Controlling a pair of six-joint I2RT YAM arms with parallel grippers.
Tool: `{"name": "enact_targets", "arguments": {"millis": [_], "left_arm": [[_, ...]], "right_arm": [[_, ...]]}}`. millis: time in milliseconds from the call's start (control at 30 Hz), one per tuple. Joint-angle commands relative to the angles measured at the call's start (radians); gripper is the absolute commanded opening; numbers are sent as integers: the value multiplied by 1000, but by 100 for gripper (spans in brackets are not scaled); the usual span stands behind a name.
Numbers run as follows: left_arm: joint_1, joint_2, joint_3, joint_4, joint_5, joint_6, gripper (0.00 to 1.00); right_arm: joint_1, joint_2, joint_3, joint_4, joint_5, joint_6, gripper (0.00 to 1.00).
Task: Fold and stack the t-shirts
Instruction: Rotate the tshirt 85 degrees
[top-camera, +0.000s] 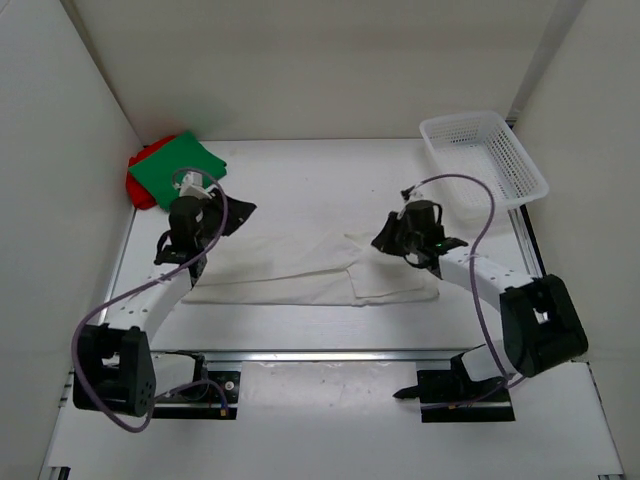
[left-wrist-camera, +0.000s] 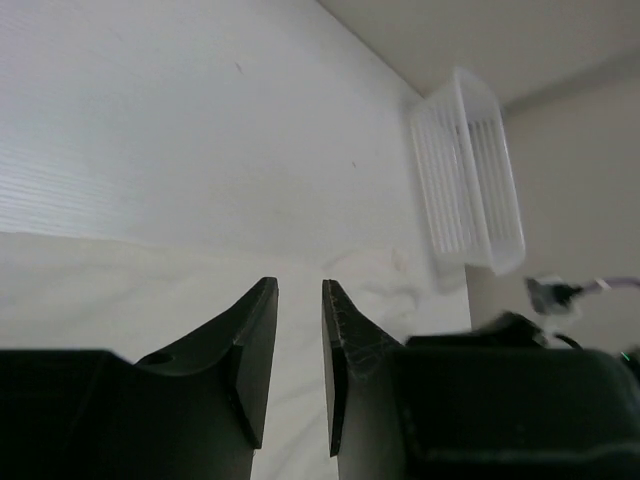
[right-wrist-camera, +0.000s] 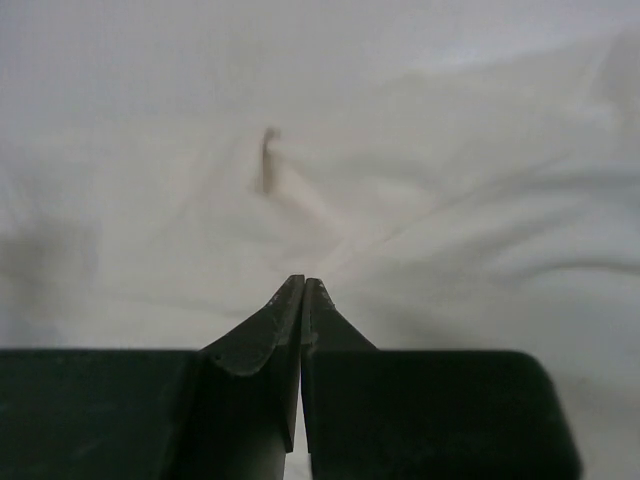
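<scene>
The white t-shirt (top-camera: 300, 270) lies spread in a long band across the middle of the table. The green t-shirt (top-camera: 180, 168) lies folded on top of the red t-shirt (top-camera: 140, 188) at the back left corner. My left gripper (top-camera: 240, 212) hovers over the white shirt's left end. In the left wrist view this gripper (left-wrist-camera: 300, 290) is open a narrow gap and empty, with white cloth (left-wrist-camera: 100, 290) below. My right gripper (top-camera: 385, 238) is over the shirt's right part. In the right wrist view it (right-wrist-camera: 303, 283) is shut and empty above the creased white cloth (right-wrist-camera: 450, 200).
A white plastic mesh basket (top-camera: 485, 155) stands at the back right, also in the left wrist view (left-wrist-camera: 465, 180). White walls close in the table on the left, back and right. Purple cables loop beside both arms.
</scene>
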Motion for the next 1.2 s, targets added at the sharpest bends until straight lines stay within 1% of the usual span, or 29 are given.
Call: {"name": "enact_targets", "arguments": {"millis": [0, 67, 167, 200, 233, 267, 300, 333, 367, 400, 433, 467, 500, 533, 567, 600, 633, 700, 733, 767, 800, 867, 900, 933, 967, 1000, 1033, 1067, 1167], "left_arm": [[-118, -27, -59, -66, -43, 69, 36], [-211, -42, -116, -30, -55, 64, 37], [-302, -58, -185, -3, -59, 63, 37], [-325, -58, -208, 4, -49, 69, 37], [-331, -74, -228, -5, -48, 69, 37], [-336, -93, -230, -8, -46, 71, 38], [-327, -120, -243, -14, -48, 69, 39], [-331, -137, -257, -25, -40, 71, 39], [-319, -162, -265, -37, -36, 74, 39], [-308, -179, -277, -64, -28, 86, 39], [-301, -205, -280, -95, -20, 97, 40], [-287, -232, -285, -114, -16, 100, 41], [-278, -260, -291, -144, -20, 116, 41], [-270, -277, -302, -173, -37, 124, 41], [-259, -298, -317, -177, -39, 123, 42], [-264, -315, -326, -175, -33, 121, 42], [-267, -322, -343, -166, -29, 114, 42], [-300, -325, -359, -169, -60, 112, 43], [-310, -326, -360, -169, -65, 112, 44], [-307, -323, -369, -169, -57, 106, 44], [-293, -332, -380, -160, -45, 100, 44], [-270, -361, -414, -143, -33, 94, 45], [-255, -381, -426, -151, -26, 91, 45], [-233, -395, -428, -158, -22, 98, 44], [-216, -400, -429, -178, -17, 109, 45], [-202, -403, -428, -189, -14, 121, 45], [-192, -415, -426, -198, 3, 127, 45], [-178, -424, -423, -227, 1, 139, 45], [-158, -441, -414, -246, 10, 150, 45]], "right_arm": [[80, 87, -79, 5, 46, 25, 0], [95, 150, -71, 4, 19, 25, 0], [66, 268, 21, 5, -27, 21, 0], [40, 347, 110, -17, -36, 6, 0], [31, 462, 260, -53, -64, -8, 0], [7, 522, 354, -133, -85, -33, 0], [-3, 667, 588, -236, -110, -76, 0], [-18, 849, 900, -308, -131, -117, 0], [-30, 951, 1100, -499, -151, -130, 0], [-44, 1191, 1600, -707, -179, -157, 0], [-67, 1412, 2049, -775, -190, -121, 0], [-93, 1339, 1917, -614, -314, -78, 0], [-116, 1193, 1687, -441, -354, 0, 0], [-104, 1076, 1576, -418, -339, -40, 0], [-95, 1032, 1572, -429, -258, -88, 5], [-58, 947, 1575, -473, -195, -178, 16], [-37, 882, 1587, -495, -178, -241, 23], [-6, 773, 1575, -589, -120, -281, 55], [6, 747, 1535, -616, -116, -283, 61], [20, 690, 1433, -616, -119, -295, 69], [43, 653, 1364, -598, -110, -286, 69], [115, 476, 936, -440, -96, -256, 69], [140, 393, 724, -304, -90, -230, 66], [167, 359, 625, -165, -96, -188, 62], [189, 307, 476, -65, -105, -114, 60], [204, 281, 410, -39, -111, -79, 53], [224, 273, 324, 52, -127, -40, 52], [252, 277, 264, 94, -113, -3, 52], [296, 340, 213, 180, -130, 72, 61]]}}
